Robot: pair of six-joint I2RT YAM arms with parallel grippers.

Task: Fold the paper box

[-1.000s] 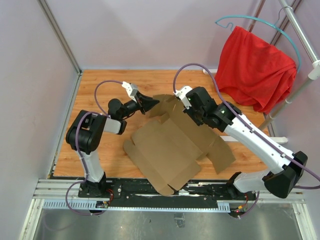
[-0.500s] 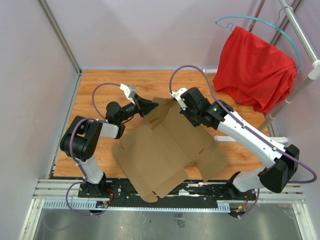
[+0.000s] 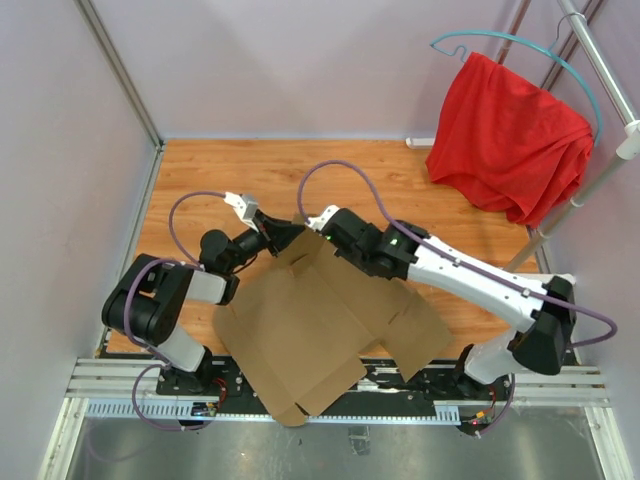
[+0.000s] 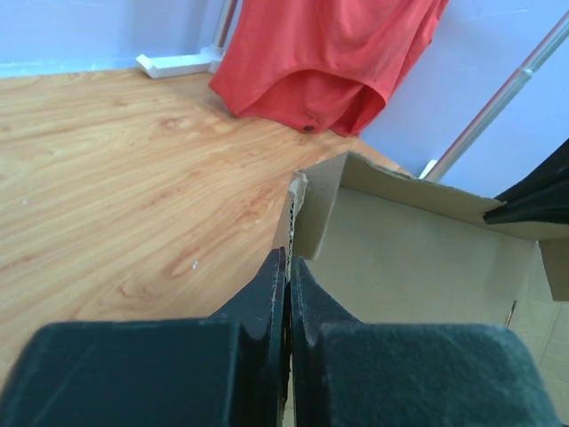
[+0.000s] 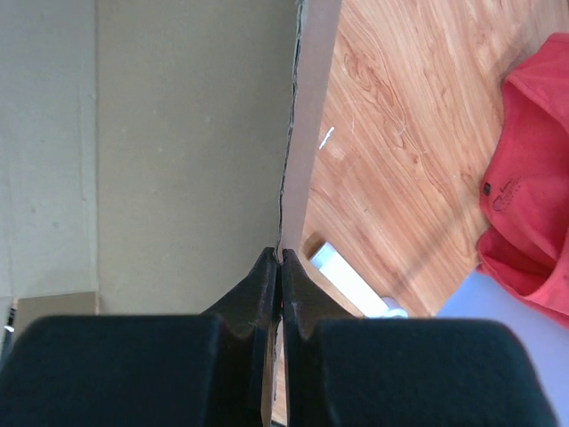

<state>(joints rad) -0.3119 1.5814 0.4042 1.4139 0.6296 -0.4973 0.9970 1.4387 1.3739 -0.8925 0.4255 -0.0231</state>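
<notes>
Pinching a raised flap of the paper box at its far edge with the left gripper, fingers pressed onto the thin cardboard. Likewise with the right gripper, nipping a neighbouring edge just beside. Otherwise lying mostly flat on the wooden table, overhanging its near side, well apart from the red cloth.

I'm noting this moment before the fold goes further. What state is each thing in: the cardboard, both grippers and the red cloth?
paper box: unfolded, mostly flat, far flap raised, near corner overhanging the table edge.
left gripper: jaws shut on the raised flap's edge.
right gripper: jaws shut on a cardboard edge.
red cloth: hanging draped at the far right, untouched.
</notes>
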